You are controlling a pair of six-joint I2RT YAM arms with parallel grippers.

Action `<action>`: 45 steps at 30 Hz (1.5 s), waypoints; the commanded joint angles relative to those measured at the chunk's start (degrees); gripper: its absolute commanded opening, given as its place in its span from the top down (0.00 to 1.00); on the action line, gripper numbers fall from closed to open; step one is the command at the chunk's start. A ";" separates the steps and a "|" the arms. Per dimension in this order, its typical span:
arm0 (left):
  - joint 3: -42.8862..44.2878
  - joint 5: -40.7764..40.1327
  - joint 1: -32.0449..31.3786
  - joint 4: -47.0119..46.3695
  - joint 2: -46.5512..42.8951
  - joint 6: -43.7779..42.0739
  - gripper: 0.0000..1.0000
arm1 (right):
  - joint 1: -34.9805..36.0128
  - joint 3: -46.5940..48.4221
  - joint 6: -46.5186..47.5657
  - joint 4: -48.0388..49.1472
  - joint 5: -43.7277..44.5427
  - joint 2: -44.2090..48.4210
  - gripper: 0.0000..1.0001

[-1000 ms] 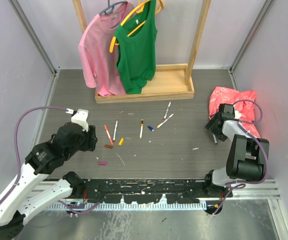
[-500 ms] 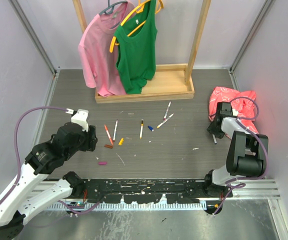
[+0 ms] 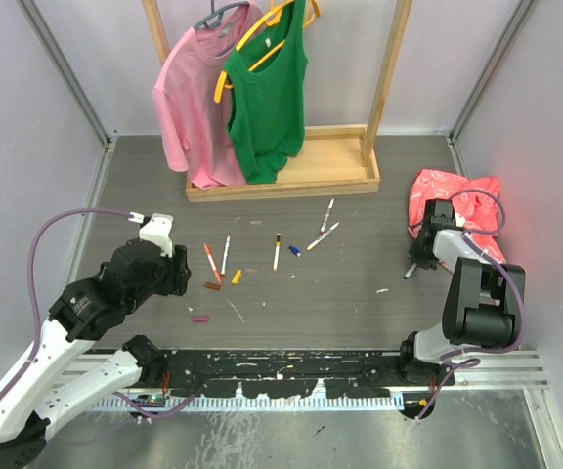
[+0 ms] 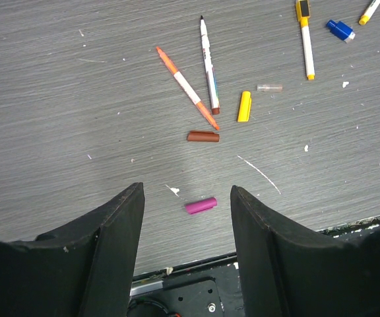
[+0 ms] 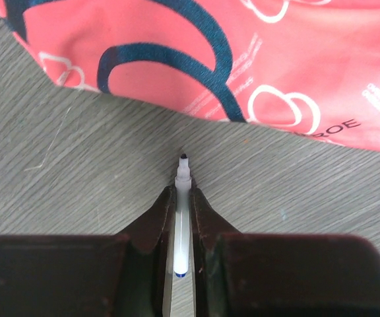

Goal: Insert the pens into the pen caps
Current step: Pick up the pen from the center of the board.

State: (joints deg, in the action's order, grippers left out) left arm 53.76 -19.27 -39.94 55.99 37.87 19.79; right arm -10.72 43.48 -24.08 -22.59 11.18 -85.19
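My right gripper (image 5: 183, 193) is shut on a white pen (image 5: 184, 169) with a dark tip and a blue rear end, just in front of the red cloth (image 5: 243, 53). Seen from above, that pen (image 3: 410, 272) sticks out left of the right gripper (image 3: 420, 256). My left gripper (image 4: 187, 191) is open, hovering above a magenta cap (image 4: 200, 205). Beyond it lie a brown cap (image 4: 203, 137), a yellow cap (image 4: 244, 105), a blue cap (image 4: 340, 30), an orange pen (image 4: 187, 86), a brown-ended pen (image 4: 208, 63) and a yellow pen (image 4: 305, 39).
A wooden clothes rack (image 3: 281, 176) with pink and green shirts stands at the back. Two more pens (image 3: 324, 227) lie in front of it. The red cloth (image 3: 457, 200) is bunched at the right wall. Metal rails (image 3: 291, 366) run along the near edge.
My right gripper has shut on the blue-ended pen, and the pen now points out to the lower left. The left arm has stayed put.
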 commanded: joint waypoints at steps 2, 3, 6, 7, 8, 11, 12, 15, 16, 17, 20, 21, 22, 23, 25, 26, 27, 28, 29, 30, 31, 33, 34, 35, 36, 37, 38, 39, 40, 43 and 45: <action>0.10 0.13 0.31 -3.03 -0.25 -1.15 0.44 | 4.03 1.20 0.38 -2.37 -1.29 6.17 0.91; 0.05 0.20 0.37 -3.07 -0.18 -1.22 0.44 | 5.57 1.43 0.03 -2.66 -1.32 7.30 0.91; 0.14 0.29 0.36 -3.01 -0.12 -1.24 0.44 | 10.18 1.49 -1.41 -2.87 -2.25 11.08 0.91; 0.12 0.33 0.31 -3.07 -0.22 -1.25 0.44 | 11.50 1.23 -1.97 -2.68 -2.49 12.51 0.91; 0.22 0.43 0.33 -2.96 -0.35 -1.20 0.44 | 12.92 0.81 -2.64 -2.41 -2.74 13.98 0.91; 0.64 1.48 0.31 -3.92 -1.10 -1.30 0.43 | 17.21 -1.54 -5.26 0.30 -5.64 19.76 0.91; 0.83 2.22 0.30 -4.58 -1.47 -1.43 0.42 | 19.28 -2.50 -6.24 1.66 -6.96 21.96 0.91; 1.93 5.43 0.37 -6.87 -1.91 -1.91 0.41 | 23.75 -4.78 -10.16 5.08 -9.23 27.29 0.93; 2.27 6.17 0.33 -7.77 -1.97 -1.88 0.40 | 25.19 -5.22 -11.34 5.91 -9.77 28.63 0.93; 2.68 6.79 0.35 -8.38 -2.04 -1.55 0.40 | 26.54 -5.54 -12.26 6.57 -9.95 29.87 0.94; 3.63 9.30 0.31 -11.27 -1.63 -0.19 0.38 | 30.75 -6.62 -14.54 8.62 -9.69 33.33 0.94; 3.78 10.44 0.31 -12.05 -1.57 0.48 0.38 | 31.99 -6.90 -15.13 9.40 -9.64 34.00 0.94; 3.69 11.52 0.30 -13.04 -1.57 1.32 0.37 | 33.39 -7.20 -15.53 10.20 -9.74 34.71 0.95; 3.53 12.74 0.34 -14.12 -1.56 2.18 0.37 | 34.66 -7.56 -15.93 11.19 -9.97 35.38 0.95; 2.92 14.87 0.31 -16.64 -1.92 4.36 0.37 | 36.90 -8.51 -16.98 13.52 -10.67 36.70 0.95; 2.39 15.68 0.31 -18.21 -2.12 5.53 0.37 | 37.71 -9.15 -17.85 15.09 -11.14 37.29 0.95; 1.87 16.49 0.30 -19.66 -2.30 6.63 0.37 | 38.69 -9.72 -19.10 16.69 -11.67 37.81 0.96; 1.30 17.47 0.30 -21.30 -2.31 7.68 0.36 | 39.69 -10.20 -20.10 19.35 -12.04 38.20 0.97; 0.47 18.38 0.36 -23.28 -2.29 8.58 0.36 | 40.78 -10.53 -20.92 21.34 -12.20 38.47 0.97; -0.13 19.16 0.36 -24.56 -2.16 9.41 0.36 | 42.15 -10.76 -21.58 23.16 -12.15 38.43 0.98; -0.56 19.73 0.31 -25.67 -1.96 9.99 0.36 | 43.91 -10.63 -22.19 25.07 -12.03 38.25 0.98; -1.11 20.53 0.31 -27.32 -1.49 11.27 0.36 | 46.65 -10.32 -23.70 28.98 -11.64 37.64 0.99; -1.38 21.15 0.34 -28.40 -1.47 11.83 0.36 | 48.16 -10.61 -24.69 31.99 -11.58 37.52 0.99; -1.77 21.85 0.31 -29.61 -1.46 12.52 0.36 | 49.60 -10.88 -25.48 34.93 -11.47 37.33 1.00; -2.29 22.78 0.31 -31.07 -1.46 13.16 0.36 | 51.06 -10.94 -26.28 37.81 -11.30 36.76 1.00; -2.64 23.84 0.30 -32.36 -1.36 13.89 0.36 | 52.36 -10.89 -26.84 40.10 -11.20 36.06 1.00; -2.90 25.56 0.32 -33.70 -1.06 14.59 0.36 | 53.77 -10.76 -27.27 42.58 -10.99 35.19 1.00; -3.08 27.03 0.35 -35.01 -0.71 15.23 0.36 | 55.07 -10.70 -27.74 44.98 -10.55 34.32 1.00; -3.22 28.21 0.33 -36.08 -0.14 15.91 0.36 | 56.34 -10.59 -28.22 47.20 -9.70 33.32 1.00; -3.59 31.16 0.34 -39.19 1.20 17.30 0.36 | 60.11 -10.09 -28.71 53.31 -7.63 30.40 1.00; -3.46 32.05 0.35 -39.97 2.02 17.47 0.37 | 62.52 -9.04 -28.03 56.31 -6.88 28.65 1.00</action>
State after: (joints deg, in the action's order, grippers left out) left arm 50.26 7.57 -39.94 24.53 38.68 35.11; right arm 48.07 32.29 -51.00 20.16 1.23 -54.15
